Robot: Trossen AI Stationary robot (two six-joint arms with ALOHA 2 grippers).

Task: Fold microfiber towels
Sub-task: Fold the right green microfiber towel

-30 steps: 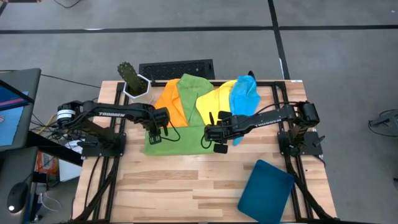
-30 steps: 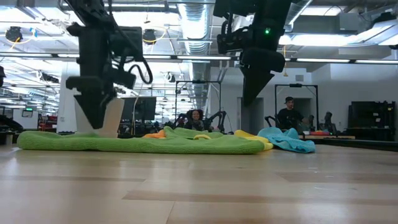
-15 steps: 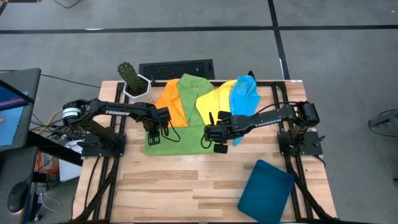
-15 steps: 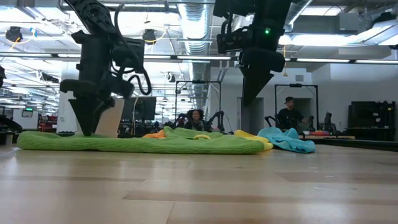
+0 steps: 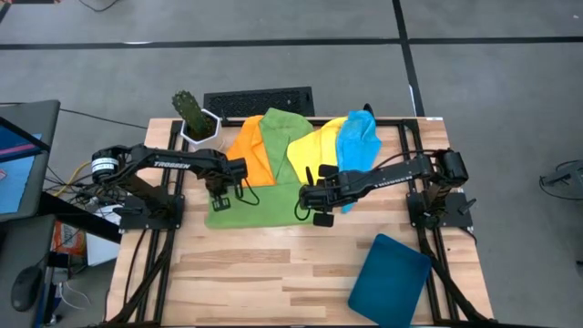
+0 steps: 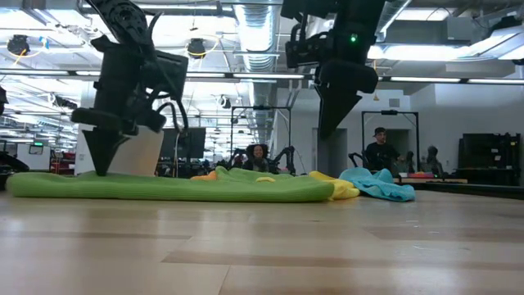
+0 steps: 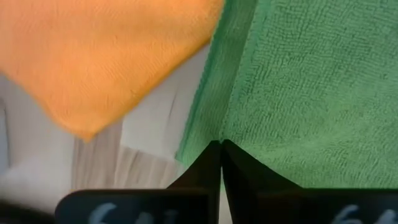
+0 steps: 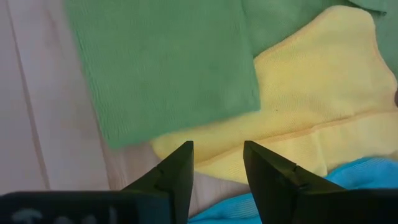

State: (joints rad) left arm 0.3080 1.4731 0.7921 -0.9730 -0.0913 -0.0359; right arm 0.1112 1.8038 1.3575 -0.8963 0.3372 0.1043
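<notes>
Near the table's [image 5: 273, 273] left edge, the left pincer [image 5: 217, 199] is clamped on the front green towel's [image 5: 260, 205] left border, while the right pincer [image 5: 307, 195] hangs parted above that towel's right edge.

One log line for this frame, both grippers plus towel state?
left gripper: shut on green towel corner | right gripper: open, above towel's other end | towel: folded over

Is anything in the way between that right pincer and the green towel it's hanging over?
Nothing visible. The right pincer hangs open above the green towel, near its edge beside the yellow towel, with only air beneath it. The left pincer is shut on the towel's opposite edge.
</notes>
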